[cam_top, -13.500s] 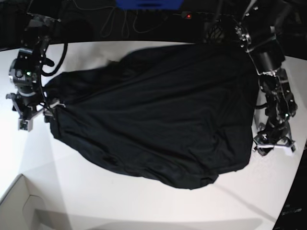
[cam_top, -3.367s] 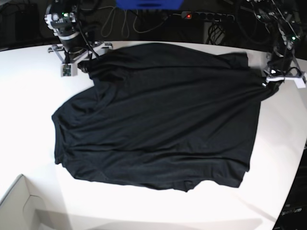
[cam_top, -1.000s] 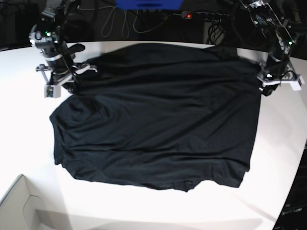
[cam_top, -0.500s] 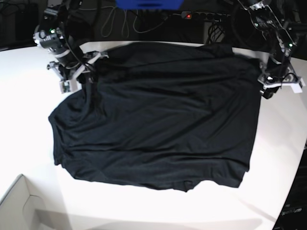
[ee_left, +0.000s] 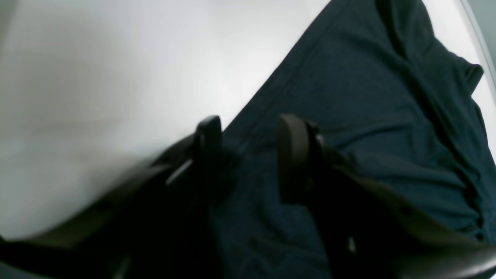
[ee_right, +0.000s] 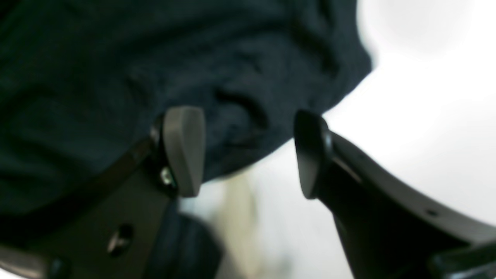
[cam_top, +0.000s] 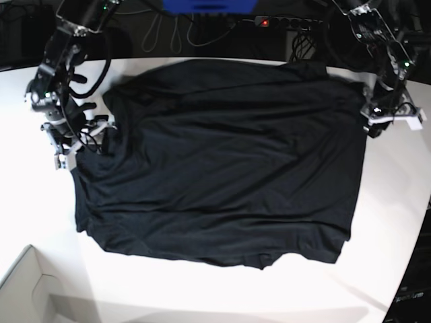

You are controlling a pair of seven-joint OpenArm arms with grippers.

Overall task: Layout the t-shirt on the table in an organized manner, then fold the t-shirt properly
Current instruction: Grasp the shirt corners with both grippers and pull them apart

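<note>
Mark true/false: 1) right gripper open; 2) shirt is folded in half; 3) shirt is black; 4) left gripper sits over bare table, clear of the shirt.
1) True: the right gripper has its jaws apart with nothing between them.
2) False: the t-shirt lies spread open on the table, unfolded.
3) True: plain black, no print.
4) False: the left gripper straddles the t-shirt's edge, with fabric between its jaws.

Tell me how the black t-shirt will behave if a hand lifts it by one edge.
The t-shirt will probably sag and drape rather than hold shape: it lies flat on the table with soft ripples and wrinkles. It looks thin, so likely light for its spread. Pushed, it would probably bunch into folds instead of sliding whole, as near its crumpled corner.
</note>
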